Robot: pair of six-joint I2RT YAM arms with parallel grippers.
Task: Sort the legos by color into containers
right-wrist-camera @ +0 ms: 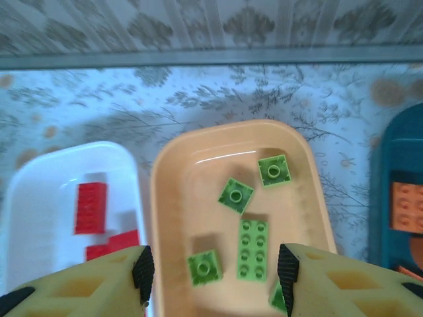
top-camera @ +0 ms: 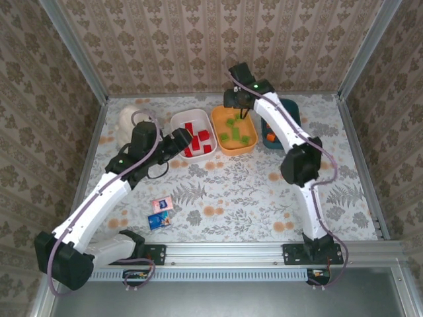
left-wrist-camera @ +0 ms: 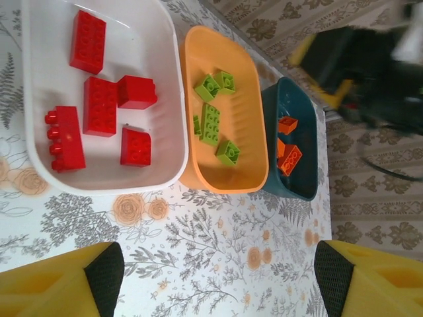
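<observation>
— So, where are the legos?
— The red legos (left-wrist-camera: 99, 115) lie in the white bin (left-wrist-camera: 173, 132), the green legos (left-wrist-camera: 211, 122) in the orange bin (left-wrist-camera: 244, 99), and the orange legos (left-wrist-camera: 289, 158) in the teal bin (left-wrist-camera: 307, 125) (bins packed rim by rim).
— And the arms?
— The right gripper (right-wrist-camera: 215, 271) hovers over the orange bin, jaws parted, holding nothing. The left gripper (left-wrist-camera: 218, 277) gapes wide and empty, above the white bin's left side.
— Room to move?
— Open table (top-camera: 231, 191) on the near side.

white arms (top-camera: 99, 198), black joints (top-camera: 301, 165), mauve cables (top-camera: 51, 277) — yellow pincer fingers (left-wrist-camera: 53, 290), black pads (left-wrist-camera: 106, 274)
</observation>
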